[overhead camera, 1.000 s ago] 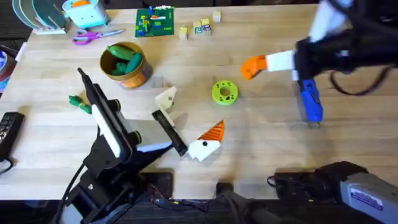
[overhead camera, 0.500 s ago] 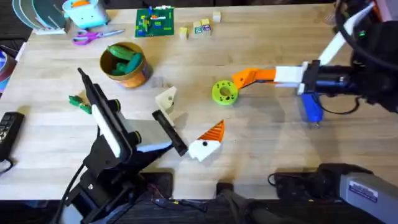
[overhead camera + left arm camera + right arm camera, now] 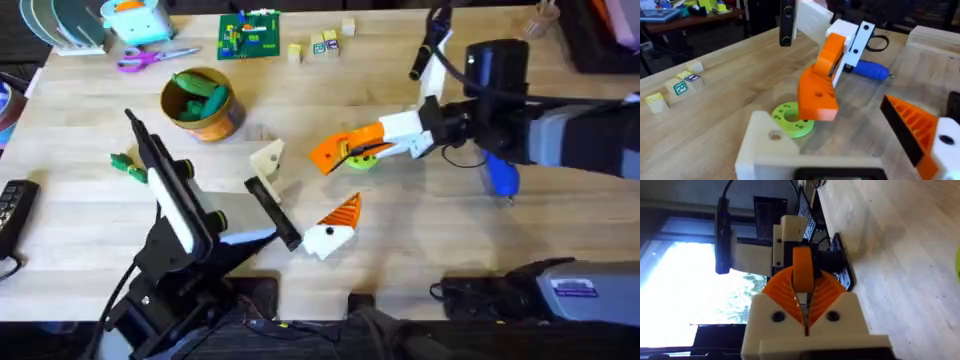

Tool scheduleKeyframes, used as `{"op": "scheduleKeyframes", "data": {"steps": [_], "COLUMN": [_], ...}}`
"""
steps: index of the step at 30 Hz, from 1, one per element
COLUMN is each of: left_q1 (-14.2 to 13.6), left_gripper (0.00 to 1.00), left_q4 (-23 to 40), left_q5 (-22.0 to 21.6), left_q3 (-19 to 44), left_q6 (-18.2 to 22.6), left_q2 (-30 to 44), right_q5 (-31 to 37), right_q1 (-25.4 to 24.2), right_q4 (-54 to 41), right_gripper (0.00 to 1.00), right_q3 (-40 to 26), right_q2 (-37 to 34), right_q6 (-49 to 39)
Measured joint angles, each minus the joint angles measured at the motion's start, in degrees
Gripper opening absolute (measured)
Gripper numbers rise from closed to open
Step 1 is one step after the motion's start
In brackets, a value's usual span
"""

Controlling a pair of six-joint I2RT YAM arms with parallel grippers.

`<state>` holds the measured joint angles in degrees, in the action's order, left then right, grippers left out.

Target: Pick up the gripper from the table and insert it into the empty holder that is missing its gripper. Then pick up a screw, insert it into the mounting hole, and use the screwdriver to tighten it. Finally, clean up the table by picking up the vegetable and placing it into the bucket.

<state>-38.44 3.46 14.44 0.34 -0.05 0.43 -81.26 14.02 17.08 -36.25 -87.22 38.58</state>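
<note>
Two arms bear on one job: fitting the gripper (image 3: 335, 152) to the holder (image 3: 268, 158).

1. The right gripper (image 3: 385, 133) is clenched on the orange piece by its far-right end. This leaves the free end pointing left toward the mount. The right wrist view shows the piece pinched between the ribbed pads (image 3: 826, 294).
2. The piece hangs above the table (image 3: 440, 240), over the green disc (image 3: 362, 158), just right of the holder and not touching it.
3. The left gripper (image 3: 300, 195) is spread wide and holds nothing. The bare cream holder is on its far side, judged to be presented as a steady target.
4. The screwdriver (image 3: 500, 175) lies to the right, partly under the right arm.
5. The vegetable (image 3: 125, 163) lies at the left, near side of the bucket (image 3: 200, 100). Cleanup is not yet done.
</note>
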Motion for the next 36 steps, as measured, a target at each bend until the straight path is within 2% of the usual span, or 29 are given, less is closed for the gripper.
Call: {"op": "scheduleKeyframes", "data": {"steps": [3, 9, 21, 27, 36], "left_q1": [0.0, 0.0, 0.0, 0.0, 0.0], "left_gripper": [0.992, 0.992, 0.992, 0.992, 0.992], "left_q4": [0.0, 0.0, 0.0, 0.0, 0.0], "left_q5": [0.0, 0.0, 0.4, 0.3, -0.3], "left_q3": [0.0, 0.0, 0.0, 0.0, 0.0], "left_q6": [0.0, 0.0, -3.4, -3.5, -3.5], "left_q2": [0.0, 0.0, 0.0, 0.0, 0.0], "right_q5": [-0.5, -0.7, 1.7, 3.7, 5.0], "right_q1": [1.8, 3.5, 6.4, 8.4, 8.7], "right_q4": [4.7, 6.1, 6.7, 9.2, 12.5], "right_gripper": [0.009, 0.009, 0.009, 0.009, 0.009], "right_q3": [0.0, -1.6, -4.2, -4.2, -4.2], "right_q2": [-2.6, -5.4, -5.9, -5.9, -5.9], "right_q6": [5.1, 10.9, 15.3, 17.2, 21.1]}}
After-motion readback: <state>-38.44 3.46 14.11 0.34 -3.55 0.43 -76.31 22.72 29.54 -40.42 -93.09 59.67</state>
